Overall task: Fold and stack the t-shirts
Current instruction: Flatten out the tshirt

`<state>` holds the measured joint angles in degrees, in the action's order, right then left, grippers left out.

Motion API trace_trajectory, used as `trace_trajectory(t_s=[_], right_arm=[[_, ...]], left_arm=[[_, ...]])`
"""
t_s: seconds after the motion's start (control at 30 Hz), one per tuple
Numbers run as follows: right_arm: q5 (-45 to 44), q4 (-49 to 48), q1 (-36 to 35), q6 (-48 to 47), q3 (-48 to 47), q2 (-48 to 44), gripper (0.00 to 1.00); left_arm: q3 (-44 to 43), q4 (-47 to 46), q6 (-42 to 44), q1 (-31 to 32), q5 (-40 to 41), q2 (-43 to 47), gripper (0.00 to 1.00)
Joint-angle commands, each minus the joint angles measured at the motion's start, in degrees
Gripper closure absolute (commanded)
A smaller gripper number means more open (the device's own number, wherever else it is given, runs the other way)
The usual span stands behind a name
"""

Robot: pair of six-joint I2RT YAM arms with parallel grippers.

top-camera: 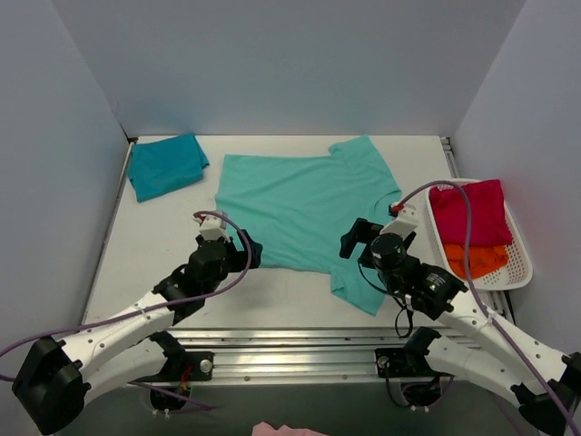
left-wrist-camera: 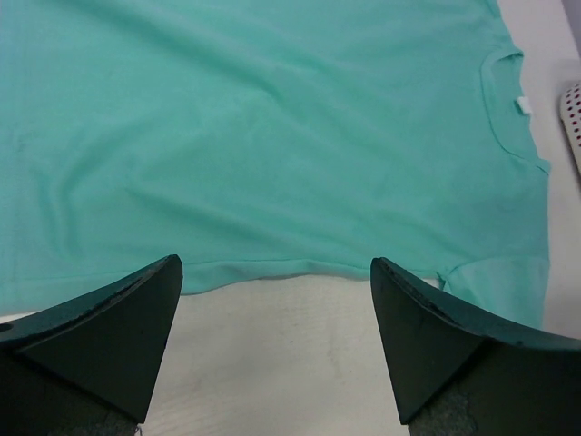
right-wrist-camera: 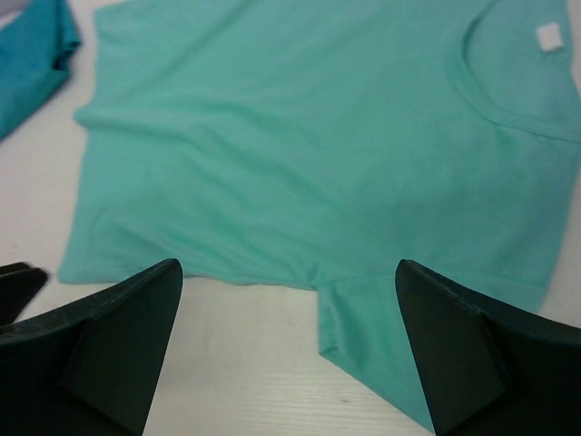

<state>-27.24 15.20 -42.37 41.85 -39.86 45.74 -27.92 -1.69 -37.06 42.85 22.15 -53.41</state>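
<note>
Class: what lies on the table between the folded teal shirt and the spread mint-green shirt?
Only a bare strip of table separates the teal shirt from the mint-green shirt, clearest in the top view.

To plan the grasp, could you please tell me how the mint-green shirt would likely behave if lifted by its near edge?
The mint-green shirt will probably droop limply from the grip, since it lies flat with soft wrinkles. It looks thin, so likely light for its size. Pushed along the table, it would probably bunch up, as its wavy near hem suggests.
</note>
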Motion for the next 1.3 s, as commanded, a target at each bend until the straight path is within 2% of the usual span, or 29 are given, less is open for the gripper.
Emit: trace_trajectory(t_s=[0.0,0.1,0.2,0.27,0.3,0.37,0.4,0.43,0.5,0.53,0.57,0.6,0.67,0.73,0.83,0.87,0.9,1.0,1.07,1.1,1.2,1.23,1.27], right_arm=[[1.28,-14.94,-3.60,-4.66,-1.47,-1.08,0.00],[10.26,-28.95,-3.86,-4.77,4.69,-0.13,0.00],[12.74,-31.82,-5.09,-5.46,5.84,4.43,0.00],[4.79,-27.54,-7.19,-4.06,4.27,7.86,0.03],[0.13,-21.24,-10.68,-3.44,1.91,10.66,0.01],[-9.46,-16.11,-14.39,-1.78,0.49,13.14,0.00],[-11.93,-8.68,-16.50,1.19,-0.82,15.41,0.00],[-10.82,-6.44,-16.69,7.14,-0.84,16.48,0.00],[-3.82,-7.54,-16.43,10.44,1.35,18.59,0.00],[5.88,-9.82,-15.30,12.19,5.36,19.47,0.00],[11.28,-12.80,-14.50,12.90,7.75,21.57,0.00],[16.38,-20.40,-13.71,13.35,10.30,23.07,0.00],[21.43,-24.24,-13.09,13.00,14.80,26.84,0.00],[20.57,-24.43,-13.35,11.08,15.85,27.30,0.00],[13.73,-27.93,-14.84,5.11,16.82,18.89,0.00],[11.10,-30.21,-17.28,3.35,17.35,11.99,0.00],[3.07,-30.84,-18.70,0.02,17.27,8.53,0.00],[-11.46,-33.47,-22.23,-7.35,16.13,1.03,0.00],[-11.69,-41.16,-22.06,-12.73,15.95,-0.12,0.00],[-10.12,-43.65,-21.36,-14.58,15.43,-0.47,0.00],[15.12,-57.88,-18.38,-17.50,15.34,-0.04,0.00],[34.26,-60.79,-14.45,-15.06,14.64,1.27,0.00],[44.28,-67.95,-12.32,-12.78,13.67,5.98,0.00]], left_arm=[[0.50,-15.67,2.35,0.04,-5.62,-2.74,0.06],[-1.51,-16.42,2.07,-0.49,-9.06,-8.19,0.06],[-6.96,-6.77,3.83,1.71,-2.76,-9.87,0.02],[-8.90,-0.10,2.18,5.92,5.14,-8.57,0.02],[-9.43,7.07,0.86,6.89,12.14,-7.60,0.02],[-9.08,12.74,-3.71,7.86,15.98,-4.61,0.02],[-7.86,16.34,-4.68,7.86,17.12,-3.47,0.02],[-7.24,17.76,-6.17,7.95,17.13,-1.72,0.02],[-5.83,20.06,-7.32,8.13,16.44,-0.74,0.02],[-4.61,20.59,-8.89,8.13,15.56,-0.47,0.02],[-3.99,21.03,-9.69,8.30,15.29,-0.38,0.02],[-3.37,21.03,-10.31,8.39,14.07,-0.56,0.01],[-1.26,20.16,-11.02,8.74,12.75,-1.26,0.01],[0.84,17.00,-10.84,9.35,11.43,-1.44,0.00],[1.82,12.43,-8.48,10.15,9.58,-0.39,0.00],[1.99,11.29,-7.42,10.23,8.01,-0.03,0.00],[1.82,9.19,-6.54,10.32,7.56,0.23,0.00],[0.94,7.06,-3.64,10.76,6.06,1.55,0.00],[0.76,5.14,-2.41,10.85,5.28,2.17,0.00],[0.76,4.34,-1.88,10.85,4.66,2.25,0.00],[0.15,2.40,0.23,11.03,1.68,1.73,0.00],[-0.29,0.40,1.36,11.03,0.88,1.12,0.00],[-0.46,-0.06,1.81,11.03,0.35,0.85,0.00]])
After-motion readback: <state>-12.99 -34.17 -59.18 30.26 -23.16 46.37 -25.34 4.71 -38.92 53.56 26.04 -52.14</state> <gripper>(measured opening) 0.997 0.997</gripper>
